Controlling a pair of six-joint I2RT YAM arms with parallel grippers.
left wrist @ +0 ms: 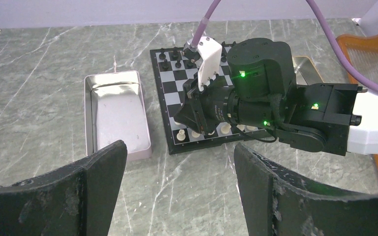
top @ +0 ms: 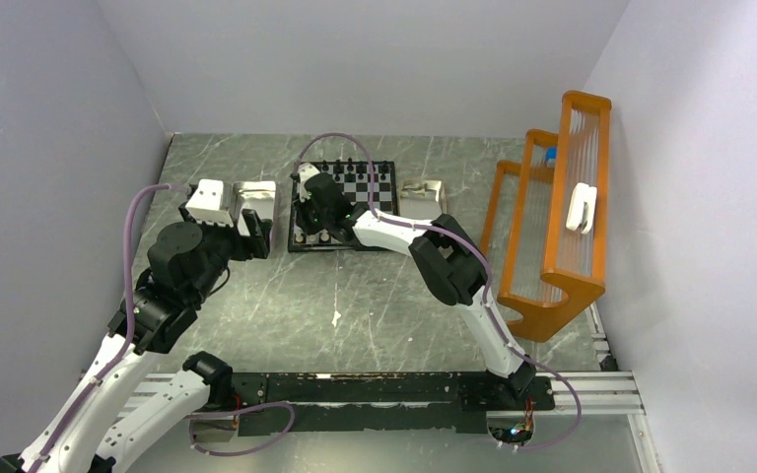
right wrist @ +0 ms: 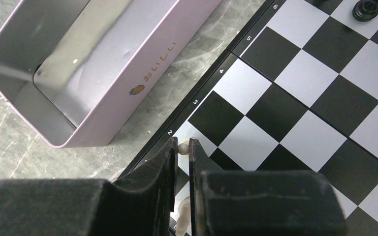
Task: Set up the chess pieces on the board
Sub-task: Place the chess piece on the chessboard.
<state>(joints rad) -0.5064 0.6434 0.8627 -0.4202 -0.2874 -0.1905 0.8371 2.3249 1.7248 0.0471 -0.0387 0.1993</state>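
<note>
The board (top: 347, 223) lies at the far middle of the table. Black chess pieces (left wrist: 176, 57) line its far rows, and a few cream ones (left wrist: 181, 134) stand on its near row. My right gripper (right wrist: 183, 146) is low over the board's near left corner, shut on a cream pawn (right wrist: 184, 146) above the white square beside the number 2. Another cream piece (right wrist: 182, 214) shows below, between the fingers. My left gripper (left wrist: 179, 148) hovers open and empty over bare table, in front of the board and the left tin.
An empty metal tin (top: 256, 202) with pink sides sits just left of the board, and another tin (top: 422, 197) lies to its right. An orange wire rack (top: 552, 227) stands by the right wall with a white object (top: 582, 207) hanging on it.
</note>
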